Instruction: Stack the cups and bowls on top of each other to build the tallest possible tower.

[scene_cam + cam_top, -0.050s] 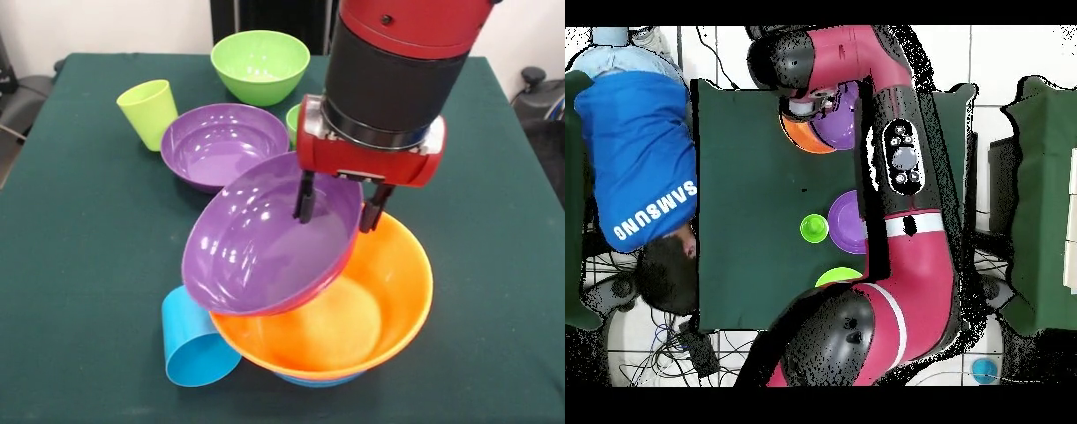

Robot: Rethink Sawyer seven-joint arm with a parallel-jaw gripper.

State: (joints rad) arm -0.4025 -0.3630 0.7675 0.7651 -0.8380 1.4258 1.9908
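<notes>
Now the open jaws (340, 208) straddle the rim of a tilted purple bowl (265, 243), leaning in the big orange bowl (388, 309).

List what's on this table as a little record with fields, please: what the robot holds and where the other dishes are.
held: nothing; tilted purple bowl, rim between the open gripper fingers
below it: orange bowl, on something blue
beside the orange bowl: sky blue cup on its side
further back: second purple bowl, green bowl, upright yellow-green cup
table: green cloth
bystander: person in a blue shirt
</notes>
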